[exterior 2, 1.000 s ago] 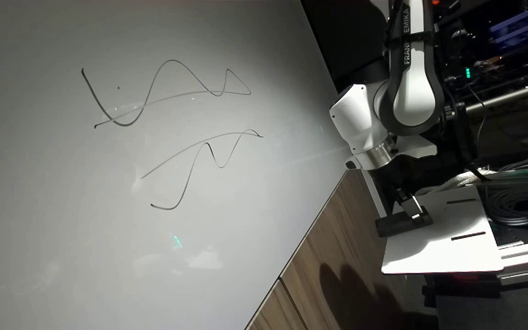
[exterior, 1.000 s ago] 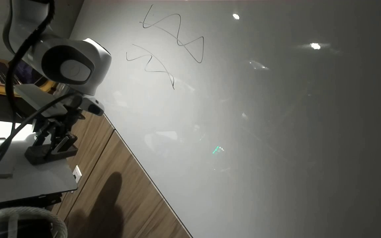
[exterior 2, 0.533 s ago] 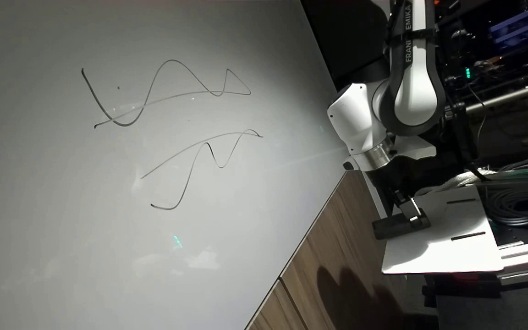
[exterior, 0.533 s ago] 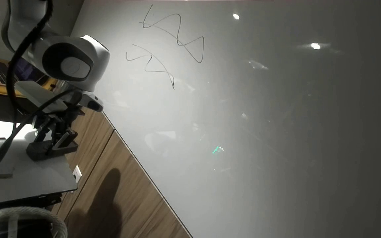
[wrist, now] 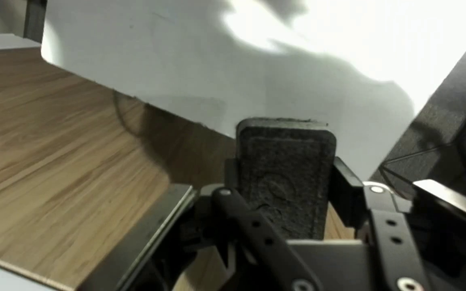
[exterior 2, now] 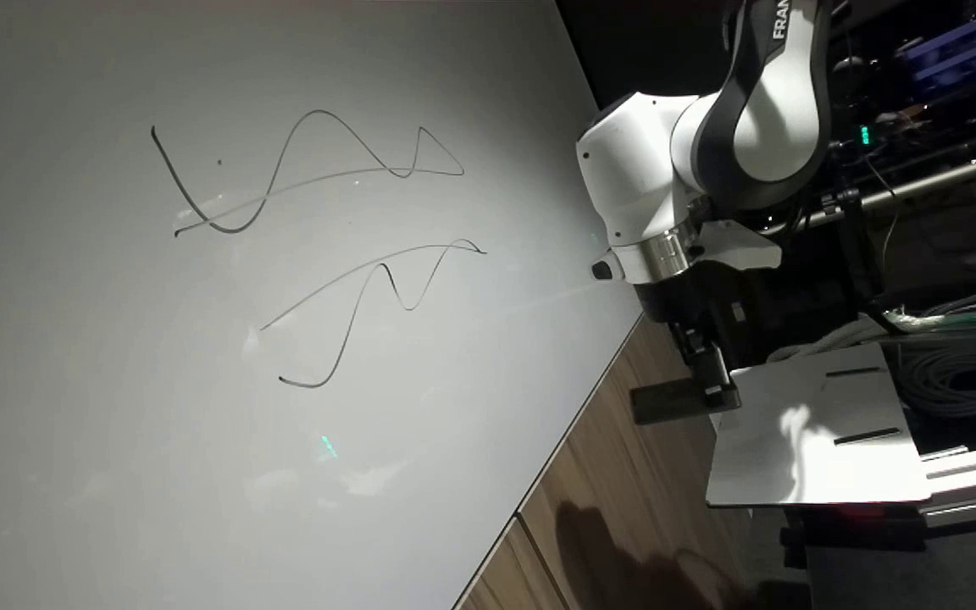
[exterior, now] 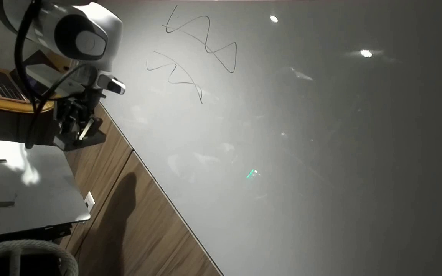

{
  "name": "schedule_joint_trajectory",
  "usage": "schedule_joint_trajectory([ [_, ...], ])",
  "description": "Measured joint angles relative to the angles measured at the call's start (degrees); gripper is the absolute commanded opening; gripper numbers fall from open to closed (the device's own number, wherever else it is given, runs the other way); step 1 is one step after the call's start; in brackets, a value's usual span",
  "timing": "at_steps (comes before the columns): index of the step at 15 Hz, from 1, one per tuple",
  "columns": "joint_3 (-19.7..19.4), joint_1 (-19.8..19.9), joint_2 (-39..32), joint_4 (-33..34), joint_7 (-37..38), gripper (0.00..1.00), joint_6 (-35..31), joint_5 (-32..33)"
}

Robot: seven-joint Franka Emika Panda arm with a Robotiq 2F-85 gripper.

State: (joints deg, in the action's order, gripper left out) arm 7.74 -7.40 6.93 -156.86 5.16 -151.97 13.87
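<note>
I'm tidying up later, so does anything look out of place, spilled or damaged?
In an exterior view, the upper scribble and lower scribble on the board stand out: loose, crossing lines that form no readable word. I see nothing spilled or damaged, and the gripper holds the block with no obvious skew.

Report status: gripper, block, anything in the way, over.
Gripper shut on dark block. Block apart from whiteboard. Possible obstacle: white panel, beyond block in wrist view.
</note>
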Motion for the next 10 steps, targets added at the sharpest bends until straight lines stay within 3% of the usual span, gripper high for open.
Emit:
schedule_joint_trajectory([
  [5,4.5,-3.0,12.6,0.1,2.5,0.29,3.4,-1.7],
  [10,6.5,-4.0,23.2,-0.2,3.1,0.29,4.8,-2.1],
])
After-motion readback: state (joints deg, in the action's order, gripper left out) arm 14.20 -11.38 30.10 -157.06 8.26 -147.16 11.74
